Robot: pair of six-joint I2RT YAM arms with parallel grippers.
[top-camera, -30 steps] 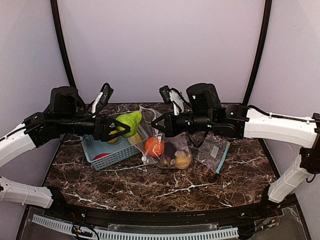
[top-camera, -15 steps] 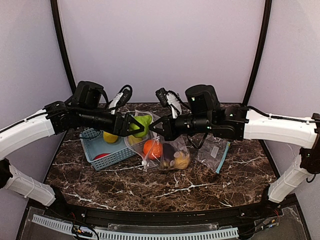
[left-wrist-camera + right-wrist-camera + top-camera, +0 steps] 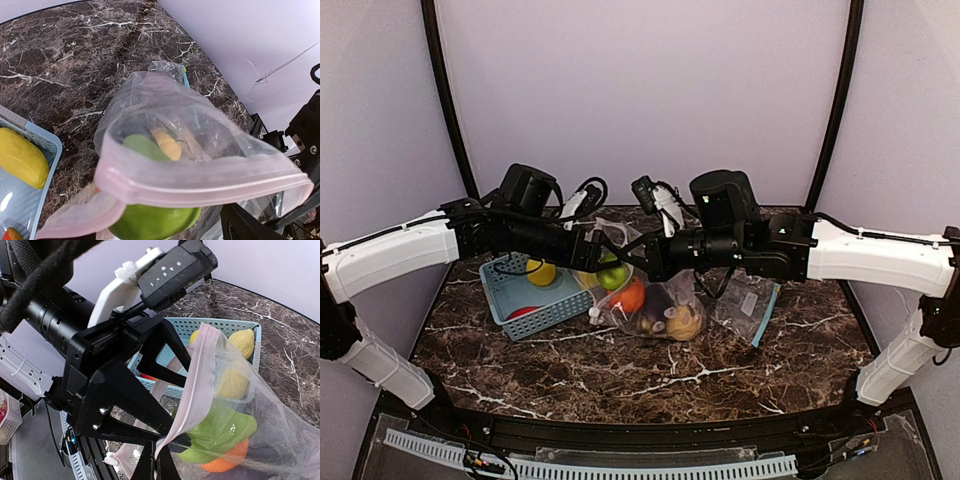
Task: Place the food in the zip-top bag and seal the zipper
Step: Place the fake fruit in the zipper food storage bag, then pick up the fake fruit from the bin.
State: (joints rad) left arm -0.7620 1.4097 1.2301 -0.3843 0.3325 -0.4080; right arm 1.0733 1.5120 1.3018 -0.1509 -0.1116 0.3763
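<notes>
1. While my left arm is finishing its swing in from the left, the basket (image 3: 510,300) is still holding three yellow pieces and a red piece (image 3: 523,312), all waiting their turn.
2. My left claw (image 3: 596,260) is now sitting at the mouth of the zip-top bag (image 3: 665,310), and its jaws are spreading wider than a moment ago. I am letting go, not gripping.
3. A second ago I was carrying the green pepper (image 3: 613,276) over the basket. It is now settling just under the pink zipper rim (image 3: 200,182), on top of the orange (image 3: 632,296).
4. The bag is standing on the tabletop (image 3: 620,370), with a dark piece and a yellow one lying lower down inside it.
5. My right claw (image 3: 642,258) is staying clamped shut on the bag's rim and keeping the mouth lifted open, where it was a second ago.
6. I am judging that one more piece of food is now in the bag. Four pieces are remaining in the basket, and the zipper is still standing open, so I am not sealing yet.
</notes>
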